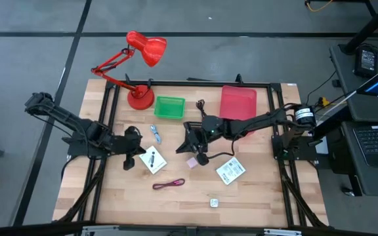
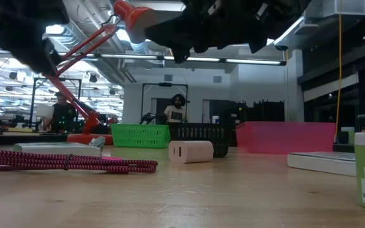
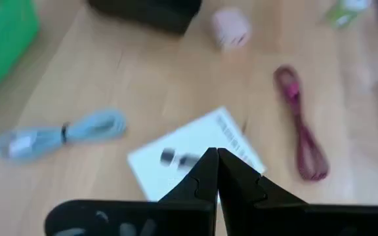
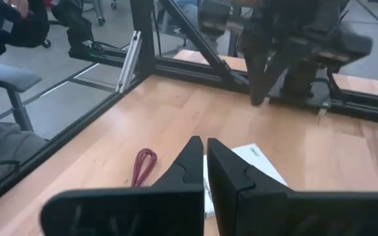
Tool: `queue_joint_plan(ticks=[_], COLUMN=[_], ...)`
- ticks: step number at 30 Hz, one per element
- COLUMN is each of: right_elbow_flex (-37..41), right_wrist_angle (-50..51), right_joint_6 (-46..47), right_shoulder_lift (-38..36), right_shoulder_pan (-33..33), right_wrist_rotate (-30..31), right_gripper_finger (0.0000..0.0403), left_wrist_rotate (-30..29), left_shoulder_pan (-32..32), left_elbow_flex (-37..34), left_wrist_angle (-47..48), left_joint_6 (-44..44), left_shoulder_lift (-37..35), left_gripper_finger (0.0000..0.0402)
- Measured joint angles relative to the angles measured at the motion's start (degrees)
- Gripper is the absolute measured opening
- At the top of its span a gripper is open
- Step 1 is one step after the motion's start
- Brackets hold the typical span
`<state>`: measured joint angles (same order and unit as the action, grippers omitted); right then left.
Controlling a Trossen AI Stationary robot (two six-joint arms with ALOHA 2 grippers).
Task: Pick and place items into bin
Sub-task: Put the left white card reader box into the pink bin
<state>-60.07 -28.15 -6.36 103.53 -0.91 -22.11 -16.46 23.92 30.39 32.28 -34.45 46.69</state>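
My left gripper (image 1: 130,161) is shut and hovers beside one white printed packet (image 1: 153,159); in its wrist view the closed fingertips (image 3: 215,157) sit over that packet (image 3: 189,154). My right gripper (image 1: 190,145) is shut too and hangs above the table near the pink cube (image 1: 191,162). A second packet (image 1: 230,170), the maroon cord (image 1: 168,185), the tiny white cube (image 1: 214,203) and the blue-white piece (image 1: 155,134) lie flat on the wood. A black cord (image 1: 201,105) lies by the bins.
A green bin (image 1: 169,107) and a pink-red bin (image 1: 238,101) stand at the table's far side. The red desk lamp (image 1: 140,98) stands to the left of the green bin. A black frame (image 1: 110,111) rims the table. People show in the room beyond (image 2: 177,109).
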Motion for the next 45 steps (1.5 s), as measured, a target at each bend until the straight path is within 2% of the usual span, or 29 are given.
queue_joint_plan(ticks=[6,10,29,34,45], right_elbow_flex=[0.0,0.0,0.0,0.0,0.1], right_wrist_angle=[0.2,0.5,0.5,0.5,-0.6], right_joint_6=[-0.1,-0.1,0.1,0.2,0.2], right_shoulder_lift=[0.5,0.5,0.5,0.5,2.2], right_shoulder_pan=[0.0,0.0,0.0,0.0,0.0], right_wrist_rotate=[0.0,0.0,0.1,0.1,0.2], right_gripper_finger=[0.0005,0.0005,0.0005,0.0005,0.0005], left_wrist_rotate=[0.3,2.5,3.8,5.7,5.7], left_shoulder_pan=[0.0,0.0,0.0,0.0,0.0], left_elbow_flex=[0.0,0.0,0.0,0.0,0.0], left_wrist_angle=[6.6,7.8,7.4,5.1,4.7], left_joint_6=[-6.8,-9.7,-10.2,-9.2,-8.9], left_shoulder_lift=[3.8,6.3,15.5,18.2,21.0], left_gripper_finger=[0.0003,0.0003,0.0003,0.0003,0.0003])
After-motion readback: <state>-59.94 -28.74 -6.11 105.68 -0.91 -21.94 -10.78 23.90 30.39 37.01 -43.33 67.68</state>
